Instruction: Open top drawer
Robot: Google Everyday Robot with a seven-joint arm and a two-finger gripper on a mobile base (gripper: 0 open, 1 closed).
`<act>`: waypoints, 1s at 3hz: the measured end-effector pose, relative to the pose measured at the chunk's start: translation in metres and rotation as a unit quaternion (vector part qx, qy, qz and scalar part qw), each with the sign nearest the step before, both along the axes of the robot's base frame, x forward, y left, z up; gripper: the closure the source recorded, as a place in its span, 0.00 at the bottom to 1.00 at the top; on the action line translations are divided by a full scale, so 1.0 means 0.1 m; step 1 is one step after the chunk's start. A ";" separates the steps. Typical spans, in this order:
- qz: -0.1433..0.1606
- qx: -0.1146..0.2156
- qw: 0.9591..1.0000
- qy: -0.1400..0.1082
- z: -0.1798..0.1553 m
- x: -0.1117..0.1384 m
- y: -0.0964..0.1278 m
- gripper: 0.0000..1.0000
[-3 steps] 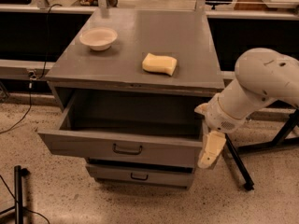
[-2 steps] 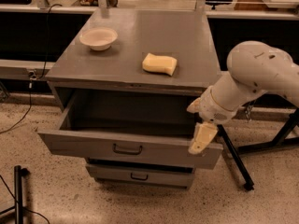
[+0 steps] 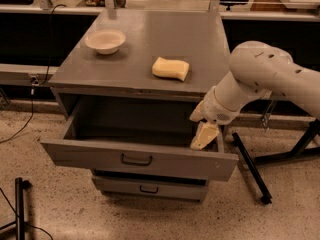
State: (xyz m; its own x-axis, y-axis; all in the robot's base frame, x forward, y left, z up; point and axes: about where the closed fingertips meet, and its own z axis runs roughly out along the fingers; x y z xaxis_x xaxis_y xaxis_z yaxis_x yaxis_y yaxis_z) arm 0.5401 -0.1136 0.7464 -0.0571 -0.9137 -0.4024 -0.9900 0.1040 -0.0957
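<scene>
**Top drawer stands pulled out, claw at its right rim**

A grey metal cabinet fills the middle of the view, and its flat top serves as the counter (image 3: 150, 49); behind it runs a long dark bench, and below lies a speckled floor (image 3: 60, 209). The robot's thick white arm (image 3: 265, 79) reaches in from the right edge, bending down past the counter's right front corner. The top drawer (image 3: 90, 154) sits directly under the counter and is drawn well out toward the camera; its deep grey inside is open to view, its wide flat front faces forward, and a small dark pull handle (image 3: 136, 160) sits at the centre of that front. Beneath it a shallower lower drawer (image 3: 115, 184) with a similar handle sits pushed in. Black frame legs (image 3: 250, 166) stand on the floor to the right of the cabinet, under the arm. A pale bowl (image 3: 105, 40) rests on the counter's left side; a yellow sponge (image 3: 171, 68) lies near the middle, well apart from the bowl. The pale claw (image 3: 202, 134) hangs pointing downward at the drawer's right end, just behind the front panel's top edge; whether it stands wide or narrow cannot be told, nor whether it touches the rim.
</scene>
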 end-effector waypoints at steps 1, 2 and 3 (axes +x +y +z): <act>-0.002 0.005 1.000 -0.001 -0.10 0.12 0.09 0.60; -0.006 0.011 1.000 -0.001 -0.19 0.22 0.18 0.84; -0.015 0.018 1.000 -0.005 -0.31 0.30 0.26 1.00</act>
State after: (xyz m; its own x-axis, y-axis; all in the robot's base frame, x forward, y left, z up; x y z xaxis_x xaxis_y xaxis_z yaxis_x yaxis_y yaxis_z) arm 0.5702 -0.0881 0.7157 -0.0795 -0.8963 -0.4363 -0.9855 0.1364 -0.1008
